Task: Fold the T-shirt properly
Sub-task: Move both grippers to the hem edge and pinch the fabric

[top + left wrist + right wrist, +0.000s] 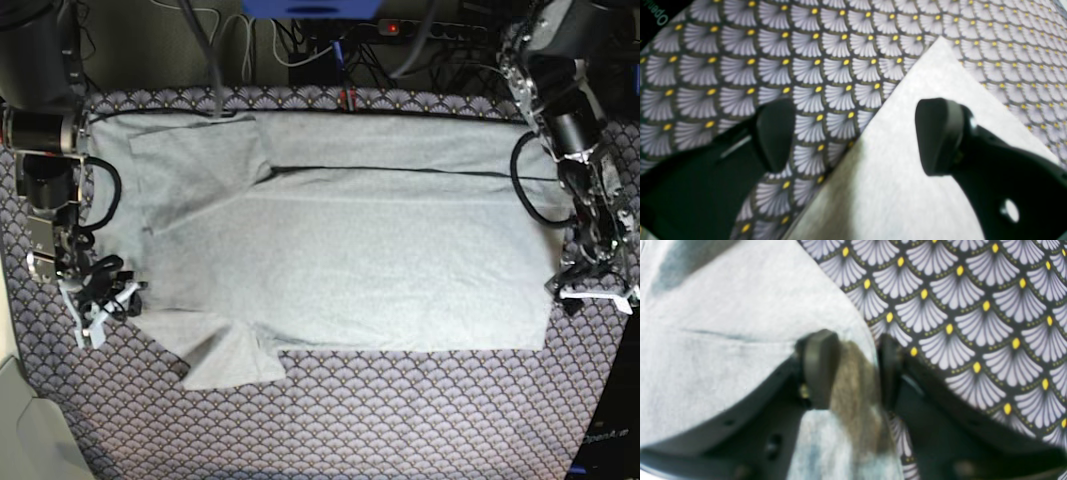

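Black fingers of the right gripper (853, 368) fill the foreground of the right wrist view, partly drawn together with a raised ridge of the pale grey T-shirt (340, 260) standing between them; whether the cloth is firmly pinched cannot be told, since the jaws do not visibly press it flat. Ahead and to one side of these fingers lies the fan-patterned tablecloth (973, 306), showing that the gripper works at the garment's very edge. In the left wrist view, the left gripper (853, 133) stands spread wide and holds nothing: 1 finger sits over a pointed corner of the shirt, the other over bare tablecloth, so the shirt's edge lies between them, apparently placed for a grasp. From the base view, the shirt lies spread flat across the table with 1 long strip already turned over along its far side, and the 2 grippers sit at opposite ends of the near edge, probably to lift it together for the next fold.
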